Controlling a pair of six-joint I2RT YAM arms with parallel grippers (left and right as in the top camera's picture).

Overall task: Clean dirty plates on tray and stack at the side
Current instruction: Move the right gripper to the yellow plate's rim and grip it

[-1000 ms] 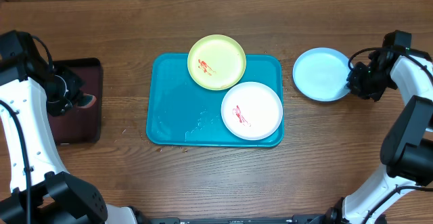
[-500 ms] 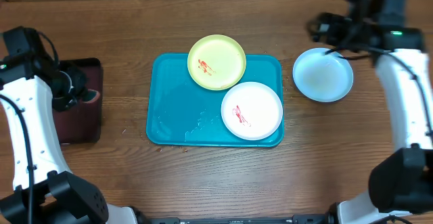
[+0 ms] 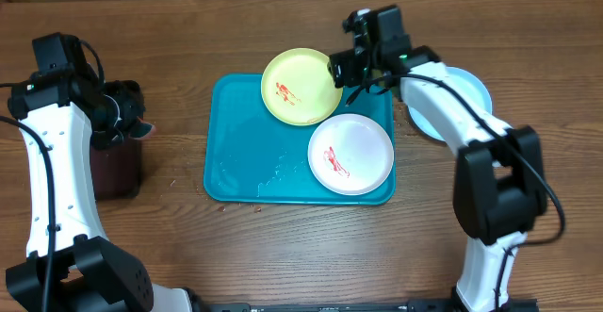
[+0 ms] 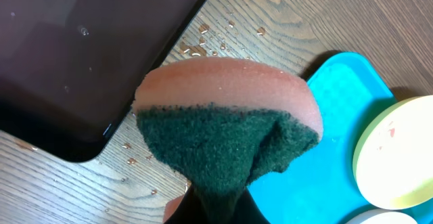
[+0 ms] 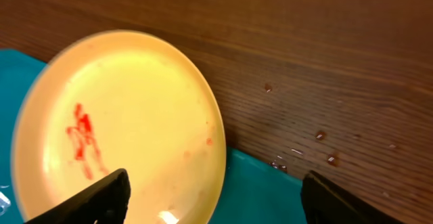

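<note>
The yellow-green plate lies on the far edge of the turquoise tray, with a red smear at its centre. Beside it on the tray sits the white plate, also smeared red. The light blue plate rests on the table right of the tray, partly under my right arm. My right gripper is open over the right rim of the yellow-green plate. My left gripper is shut on a green-and-pink sponge, left of the tray.
A dark maroon tray lies at the left under my left gripper. Water droplets dot the wood near it and behind the turquoise tray.
My right gripper let go of the light blue plate, opened, and swung left to the yellow-green plate. The left arm shifted right a little with the sponge.
</note>
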